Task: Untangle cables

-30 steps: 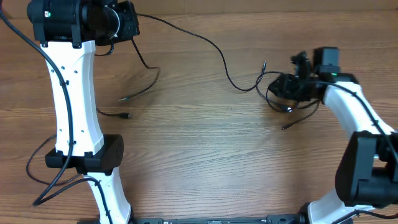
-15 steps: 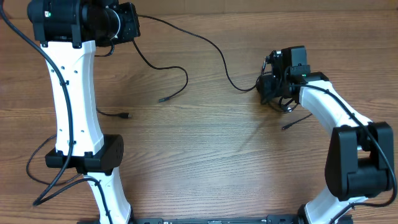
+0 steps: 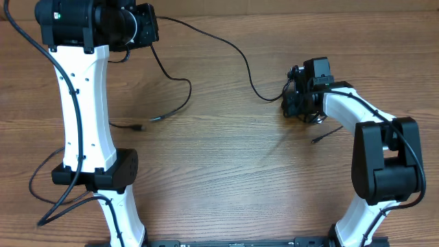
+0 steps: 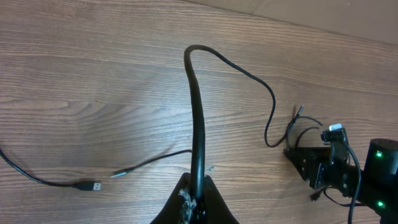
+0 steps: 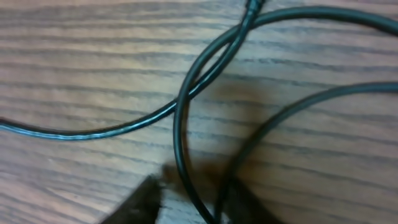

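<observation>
Clerk: Stock, entry one: thin black flexible cables (image 5: 186,93), several, looped over one another in a knot on the brown wood-grain tabletop (image 3: 226,178), right side, far half.

Checker: Position against each tool?

Clerk: Right tool (image 3: 293,101): directly over the knot, one strand passing between its fingers in the wrist view. Grip: cannot tell, as the fingers are blurred at the bottom edge. Left tool (image 4: 194,190): far left corner, well apart from the knot, clenched on the long black cord (image 4: 198,124).

Checker: Lie of that cord?

Clerk: Long axis runs across the tabletop, from the left tool rightward into the knot. A second strand drops from the same tool to a loose plug end (image 3: 156,118). Separate item: silver-tipped plug (image 4: 93,185), lying apart beside the left arm.

Checker: Nearer arm, and poses?

Clerk: Right arm, by far. Elbow bent, forearm reaching leftward from its near-right base, wrist turned down. Left arm stretched from its near-left base to the far edge, wrist facing right.

Checker: Bearing on the next move?

Clerk: Judgement only: the left tool anchors one end, so the right tool needs a single strand, drawn away from the knot.
</observation>
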### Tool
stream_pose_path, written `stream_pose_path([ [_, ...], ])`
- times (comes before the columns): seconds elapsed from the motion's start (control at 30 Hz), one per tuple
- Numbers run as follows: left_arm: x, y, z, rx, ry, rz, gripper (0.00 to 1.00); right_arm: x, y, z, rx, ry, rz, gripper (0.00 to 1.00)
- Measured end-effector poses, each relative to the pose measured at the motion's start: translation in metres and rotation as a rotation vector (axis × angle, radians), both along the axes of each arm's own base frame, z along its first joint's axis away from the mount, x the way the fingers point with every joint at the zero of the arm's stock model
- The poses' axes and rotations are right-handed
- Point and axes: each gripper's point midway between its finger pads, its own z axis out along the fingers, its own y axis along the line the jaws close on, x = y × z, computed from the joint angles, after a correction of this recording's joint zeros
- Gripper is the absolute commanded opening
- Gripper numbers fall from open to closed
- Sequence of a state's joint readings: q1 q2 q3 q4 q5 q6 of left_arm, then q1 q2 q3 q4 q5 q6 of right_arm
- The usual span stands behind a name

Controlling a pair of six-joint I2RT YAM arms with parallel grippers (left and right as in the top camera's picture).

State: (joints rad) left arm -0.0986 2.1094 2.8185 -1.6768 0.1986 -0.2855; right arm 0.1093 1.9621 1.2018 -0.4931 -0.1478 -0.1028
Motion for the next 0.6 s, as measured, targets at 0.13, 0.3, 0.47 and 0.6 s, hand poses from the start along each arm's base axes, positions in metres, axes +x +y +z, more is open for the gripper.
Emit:
stream_pose_path([
  [0.13, 0.000, 0.000, 0.000, 0.000, 0.000, -0.001, 0.04, 0.000, 0.000, 0.000, 0.001, 0.002, 0.003, 0.18],
  [0.3, 0.000, 0.000, 0.000, 0.000, 0.000, -0.001, 0.04, -0.004, 0.000, -0.002, 0.003, 0.018, 0.003, 0.04],
  [0.47, 0.000, 0.000, 0.000, 0.000, 0.000, -0.001, 0.04, -0.004, 0.002, -0.001, 0.010, 0.018, 0.006, 0.04],
  [0.6, 0.000, 0.000, 0.000, 0.000, 0.000, 0.000, 0.04, -0.001, 0.016, 0.007, 0.086, 0.012, 0.035, 0.04],
])
